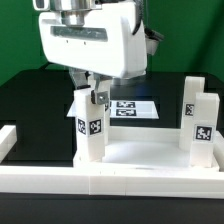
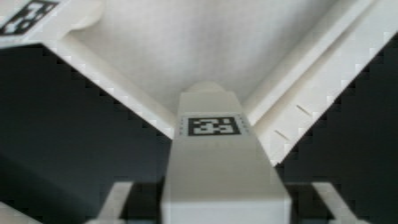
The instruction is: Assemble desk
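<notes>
The white tray-like tabletop (image 1: 140,152) lies on the table with its raised rim up. A white block leg (image 1: 90,130) with tags stands upright at its corner on the exterior view's left. My gripper (image 1: 93,98) is over this leg's top, with a finger on each side. In the wrist view the leg (image 2: 222,150) points into the tabletop's corner (image 2: 196,50). My gripper (image 2: 221,190) is closed on the leg. Two more legs (image 1: 198,118) stand upright on the tabletop's right side.
The long white border rail (image 1: 110,186) runs along the front. The marker board (image 1: 130,108) lies flat behind the tabletop on the black table. A tagged white part (image 2: 27,18) shows at the edge of the wrist view.
</notes>
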You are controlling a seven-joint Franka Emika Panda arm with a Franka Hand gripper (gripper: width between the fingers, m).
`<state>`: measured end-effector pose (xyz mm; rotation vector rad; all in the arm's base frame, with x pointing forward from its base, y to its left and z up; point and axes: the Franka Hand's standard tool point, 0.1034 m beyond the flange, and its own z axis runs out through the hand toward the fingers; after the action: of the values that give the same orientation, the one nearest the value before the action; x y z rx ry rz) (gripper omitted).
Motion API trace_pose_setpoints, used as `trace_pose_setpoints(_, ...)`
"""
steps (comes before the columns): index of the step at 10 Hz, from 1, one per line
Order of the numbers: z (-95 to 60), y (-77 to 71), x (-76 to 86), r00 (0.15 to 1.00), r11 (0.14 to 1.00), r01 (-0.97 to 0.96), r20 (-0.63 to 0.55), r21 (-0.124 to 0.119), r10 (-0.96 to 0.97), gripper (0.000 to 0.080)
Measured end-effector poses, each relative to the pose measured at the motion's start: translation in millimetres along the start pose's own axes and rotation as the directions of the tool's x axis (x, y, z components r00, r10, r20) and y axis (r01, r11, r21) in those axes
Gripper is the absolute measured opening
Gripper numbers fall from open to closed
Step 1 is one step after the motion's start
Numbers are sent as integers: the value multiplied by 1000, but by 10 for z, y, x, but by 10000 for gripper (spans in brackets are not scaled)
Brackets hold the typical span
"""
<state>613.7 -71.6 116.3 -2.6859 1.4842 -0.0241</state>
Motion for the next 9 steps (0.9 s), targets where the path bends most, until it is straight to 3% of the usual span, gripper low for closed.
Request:
trace_pose_setpoints(3, 0, -6, -1, 995, 995, -95, -2, 2, 95, 291)
trace_pose_setpoints(4, 0, -4, 0, 998, 998, -59, -3, 0, 59, 529)
trace_pose_setpoints(5, 2, -5, -4, 1000, 1000, -20, -3, -1, 20, 529)
trace_pose_setpoints(6, 10, -9, -21, 998, 998, 66, -7, -11, -66, 611)
trace_pose_setpoints(7, 13, -26, -46, 987, 987, 160, -7, -15, -160, 642)
trace_pose_setpoints(9, 8, -39, -50, 917, 917, 399, -9, -22, -400, 648)
